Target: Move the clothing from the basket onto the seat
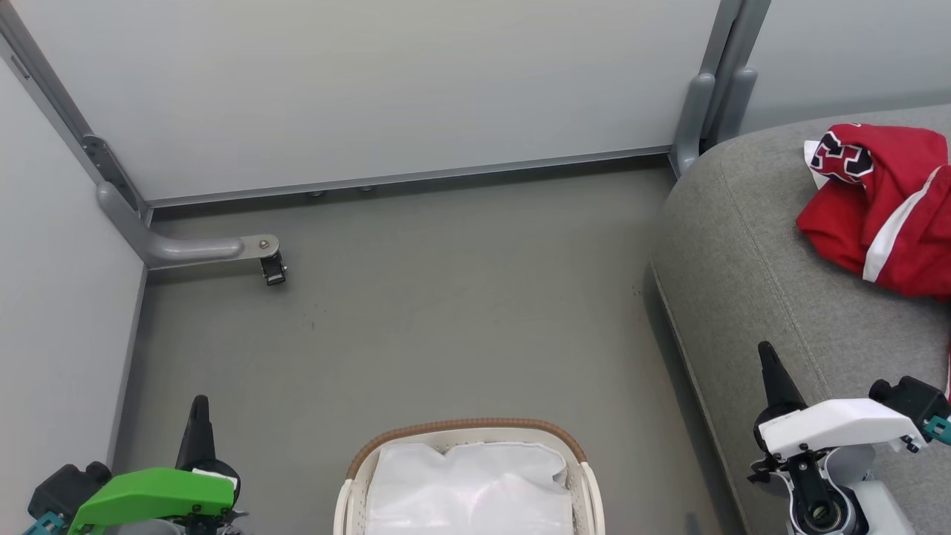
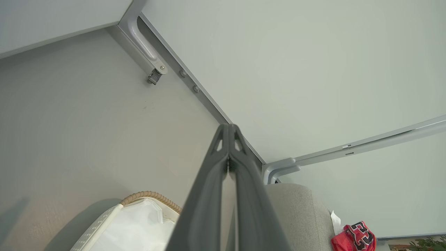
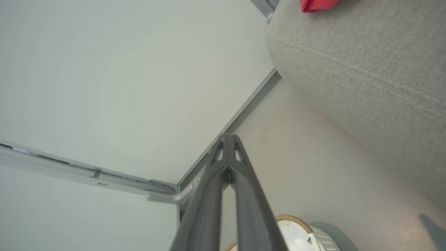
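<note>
The red clothing (image 1: 884,208) lies crumpled near the seat's (image 1: 750,282) far edge, the basket (image 1: 468,429) on the floor holds a white liner (image 1: 468,483), and the left claw (image 2: 229,139) and right claw (image 3: 228,141) are pressed closed, empty.

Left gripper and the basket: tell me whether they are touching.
Apart. The head view shows the shut left gripper at the lower left, with a stretch of bare grey floor between it and the basket.
</note>
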